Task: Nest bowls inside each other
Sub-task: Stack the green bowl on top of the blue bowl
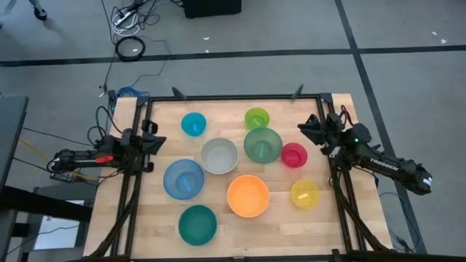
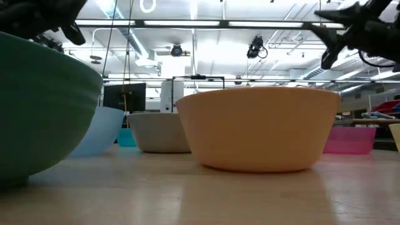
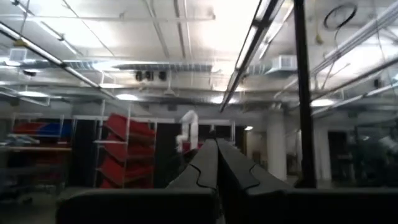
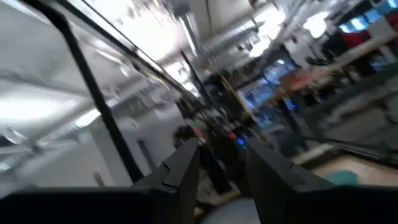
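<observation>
- I see nine bowls spread singly over the tabletop point(image 1: 320, 222), none nested: cyan bowl point(image 1: 194, 124), lime bowl point(image 1: 257, 118), green bowl point(image 1: 263, 145), grey-white bowl point(image 1: 219, 156), pink-red bowl point(image 1: 294, 155), light blue bowl point(image 1: 183, 180), orange bowl point(image 1: 248, 196), yellow bowl point(image 1: 305, 194), teal bowl point(image 1: 197, 224).
- My left pincer point(image 1: 156, 143) sits at the left edge, fingers pressed together, empty.
- My right pincer point(image 1: 304, 129) hovers near the pink-red bowl, fingers spread, holding nothing.
</observation>
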Available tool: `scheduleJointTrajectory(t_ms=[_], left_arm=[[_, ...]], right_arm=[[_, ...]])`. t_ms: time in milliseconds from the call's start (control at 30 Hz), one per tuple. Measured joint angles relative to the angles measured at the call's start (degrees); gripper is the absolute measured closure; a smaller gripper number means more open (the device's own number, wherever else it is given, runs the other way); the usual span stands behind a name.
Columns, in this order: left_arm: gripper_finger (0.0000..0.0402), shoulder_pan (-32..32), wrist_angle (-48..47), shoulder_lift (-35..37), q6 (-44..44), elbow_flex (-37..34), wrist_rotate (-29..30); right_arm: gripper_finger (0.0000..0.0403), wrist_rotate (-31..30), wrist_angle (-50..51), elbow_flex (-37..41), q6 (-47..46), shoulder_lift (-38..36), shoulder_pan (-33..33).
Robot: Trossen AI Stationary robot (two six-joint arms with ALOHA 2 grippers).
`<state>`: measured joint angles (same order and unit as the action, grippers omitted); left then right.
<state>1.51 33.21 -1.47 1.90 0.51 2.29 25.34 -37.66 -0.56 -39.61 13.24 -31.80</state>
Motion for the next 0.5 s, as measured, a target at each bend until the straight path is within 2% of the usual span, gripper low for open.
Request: scheduleJointTrajectory(t_ms=[100,167,367,500], left_arm=[[0.0394,-0.01,-1.36,-0.09,0.19,-0.02,-1.06],[0.0394,-0.01,-0.89,-0.03,0.61,-0.02,-1.92],[0.0394,-0.01,10.87,-0.01,10.66,-0.04,-2.39],[0.0394,-0.01,14.24,-0.01,16.43,-0.04,-5.02]], right_arm=[[0.0282,0.38,5.83,0.0,3.53,-0.01,-0.19],[0.0282,0.39,8.07,0.0,2.75,0.04,-0.19],[0.0282,1.38,6.31,0.0,-7.12,-0.02,0.51],[0.0282,0.33,5.77,0.0,-5.05,-0.02,0.64]])
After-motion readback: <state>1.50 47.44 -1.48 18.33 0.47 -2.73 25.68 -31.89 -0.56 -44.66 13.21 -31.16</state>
